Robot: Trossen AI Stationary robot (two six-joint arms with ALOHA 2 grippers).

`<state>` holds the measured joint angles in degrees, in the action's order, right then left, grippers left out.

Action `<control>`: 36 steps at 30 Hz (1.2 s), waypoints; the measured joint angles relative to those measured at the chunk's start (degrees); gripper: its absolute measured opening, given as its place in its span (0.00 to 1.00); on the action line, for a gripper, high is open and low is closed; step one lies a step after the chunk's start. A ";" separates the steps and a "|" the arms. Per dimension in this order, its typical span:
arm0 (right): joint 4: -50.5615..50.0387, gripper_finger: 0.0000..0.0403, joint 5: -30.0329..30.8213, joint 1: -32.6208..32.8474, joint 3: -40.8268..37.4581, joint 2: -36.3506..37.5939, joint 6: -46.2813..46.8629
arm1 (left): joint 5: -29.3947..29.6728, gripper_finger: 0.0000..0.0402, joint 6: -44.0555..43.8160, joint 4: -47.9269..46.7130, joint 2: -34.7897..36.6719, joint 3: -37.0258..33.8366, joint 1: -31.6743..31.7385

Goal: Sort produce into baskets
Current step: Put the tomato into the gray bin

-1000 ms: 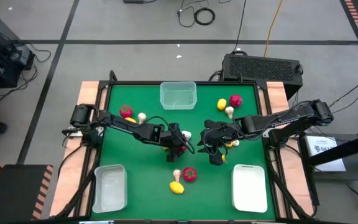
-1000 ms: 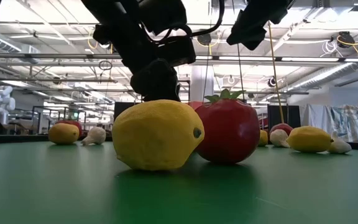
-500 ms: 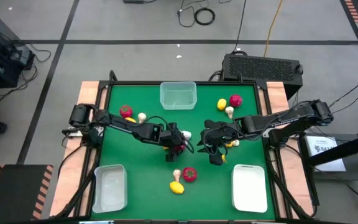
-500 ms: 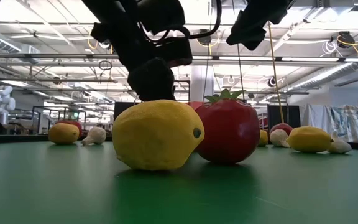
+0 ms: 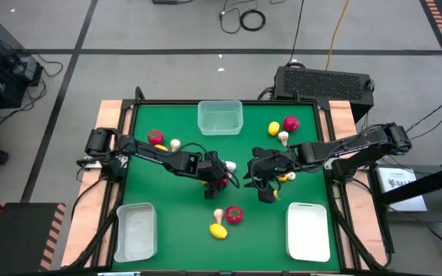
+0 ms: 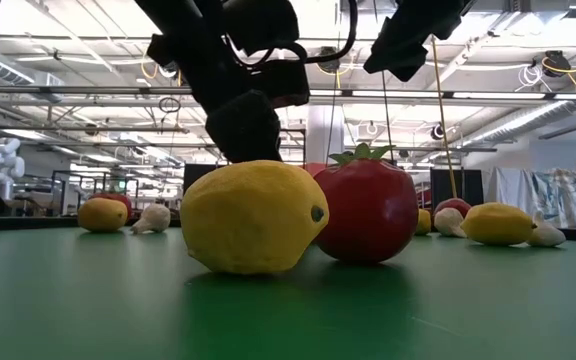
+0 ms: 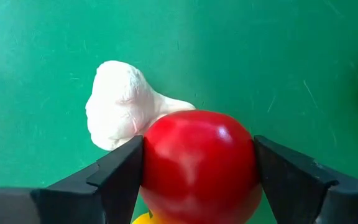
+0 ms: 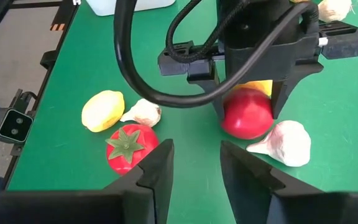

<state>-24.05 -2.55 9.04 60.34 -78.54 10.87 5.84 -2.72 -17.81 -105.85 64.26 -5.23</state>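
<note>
In the middle of the green table my left gripper (image 5: pixel 219 182) is shut on a red round piece (image 7: pixel 197 165). A whitish mushroom-shaped piece (image 7: pixel 123 106) lies against the red one on the table. A yellow piece (image 8: pixel 260 87) lies just left of it. My right gripper (image 8: pixel 194 165) hangs open and empty just to the right (image 5: pixel 266 193), above the table. Three baskets stand at the far middle (image 5: pixel 220 117), near left (image 5: pixel 136 231) and near right (image 5: pixel 308 230). My left gripper pinches the red round piece between its two fingers, one on each side of its widest part (image 7: pixel 146 163). The fingers (image 8: pixel 278 93) slant down at it from the table's left. The piece sits low, beside the mushroom-shaped piece. Whether it still rests on the table I cannot tell.
A lemon (image 5: pixel 218 230), a tomato (image 5: pixel 235 215) and a mushroom piece (image 5: pixel 219 215) lie near the front. Three more pieces lie at the far right (image 5: pixel 282 129) and three at the far left (image 5: pixel 162 142). One yellow piece (image 5: pixel 286 176) lies under the right arm.
My left gripper has closed a little on the red piece without shifting its place. The produce lies where it lay, and my right arm has kept still.
</note>
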 joint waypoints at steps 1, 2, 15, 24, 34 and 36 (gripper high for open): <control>0.00 0.31 0.00 0.00 0.00 0.00 0.00 | 0.18 0.70 0.00 -0.52 0.21 0.39 0.00; 0.03 0.31 0.01 0.00 0.00 0.00 0.00 | 0.60 0.70 0.00 -1.26 0.52 0.77 0.02; 2.86 0.31 -0.16 -1.71 -0.02 0.04 -8.32 | 2.19 0.70 -0.58 -16.60 13.77 7.63 2.79; 2.94 0.31 -0.81 -2.84 -0.02 0.07 -18.45 | -8.03 0.70 -21.96 -21.85 27.61 10.23 1.32; 9.50 0.31 -0.85 -2.67 -0.02 0.07 -14.16 | -15.39 0.71 -40.67 -46.47 38.78 10.22 -11.77; 11.45 0.31 -0.79 -2.26 -0.02 0.07 -9.69 | -16.01 0.71 -41.68 -49.57 40.12 10.22 -15.62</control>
<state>-12.60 -3.33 6.78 60.31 -78.48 1.19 -10.17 -44.40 -67.38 -65.73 74.48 -20.86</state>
